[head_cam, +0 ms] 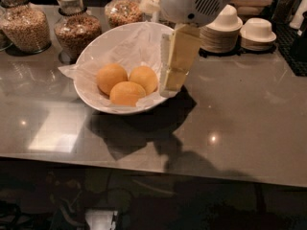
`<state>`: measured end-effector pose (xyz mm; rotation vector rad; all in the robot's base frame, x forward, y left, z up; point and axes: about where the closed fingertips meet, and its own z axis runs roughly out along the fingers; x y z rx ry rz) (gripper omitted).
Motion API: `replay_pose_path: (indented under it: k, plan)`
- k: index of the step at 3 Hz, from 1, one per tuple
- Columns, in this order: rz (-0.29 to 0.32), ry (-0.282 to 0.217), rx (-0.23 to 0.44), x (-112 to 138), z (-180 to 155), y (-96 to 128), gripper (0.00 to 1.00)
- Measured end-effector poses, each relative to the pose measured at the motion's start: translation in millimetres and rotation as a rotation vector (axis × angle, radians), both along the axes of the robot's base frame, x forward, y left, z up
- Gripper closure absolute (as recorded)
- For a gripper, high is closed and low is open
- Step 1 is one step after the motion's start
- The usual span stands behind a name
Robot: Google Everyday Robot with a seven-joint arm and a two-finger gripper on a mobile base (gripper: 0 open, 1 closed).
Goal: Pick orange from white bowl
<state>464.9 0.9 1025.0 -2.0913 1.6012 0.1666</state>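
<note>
A glossy grey-brown bench (240,119) fills the scene from left to right, with spots of light reflected on its surface. A wide white bowl (120,110) lined with crumpled paper sits left of centre, and behind it along the far edge stand three glass jars of grain: a left jar (26,25), a middle jar (76,30) and a right jar (123,11). At the far right rest a tall dish stack (223,30) and a low dish stack (258,30), while the end effector (173,86) hangs above the bench at the bowl's right rim.
</note>
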Motion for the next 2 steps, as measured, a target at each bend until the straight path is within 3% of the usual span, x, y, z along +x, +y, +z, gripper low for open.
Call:
replay_pose_path:
  k: [2]
  plan:
    - [0.032,0.086,0.158,53,-27,68,0.00]
